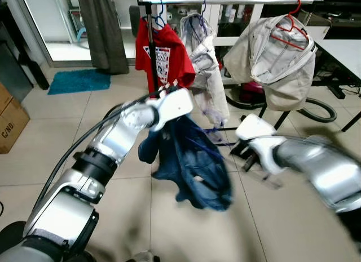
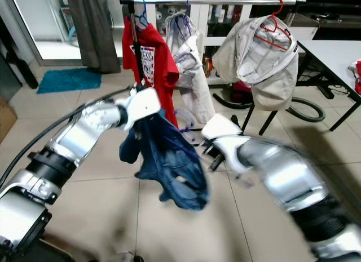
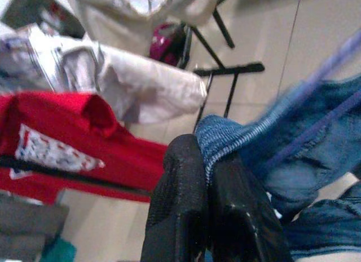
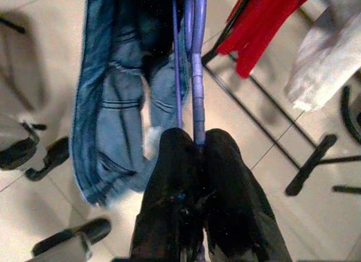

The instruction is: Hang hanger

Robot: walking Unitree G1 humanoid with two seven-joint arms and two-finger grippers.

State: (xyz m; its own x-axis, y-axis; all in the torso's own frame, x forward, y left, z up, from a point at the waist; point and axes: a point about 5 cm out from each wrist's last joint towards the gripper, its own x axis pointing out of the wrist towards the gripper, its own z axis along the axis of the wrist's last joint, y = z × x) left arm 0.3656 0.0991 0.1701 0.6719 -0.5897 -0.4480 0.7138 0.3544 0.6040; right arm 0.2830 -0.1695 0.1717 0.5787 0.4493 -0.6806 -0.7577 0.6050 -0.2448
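In front of the metal clothes rail [image 1: 225,1], the left pincer [image 3: 207,183] is clamped on the blue denim garment [image 1: 194,163] to carry its weight, while the right pincer [image 4: 197,146] grips the thin purple hanger [image 4: 196,65], steering it toward the rail.

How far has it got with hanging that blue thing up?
Done: jeans lifted off the floor. In hand: the left end effector pinches the denim and the right end effector grips the hanger. Left: getting the jeans onto the hanger and hooking it on the rail beside the red shirt.
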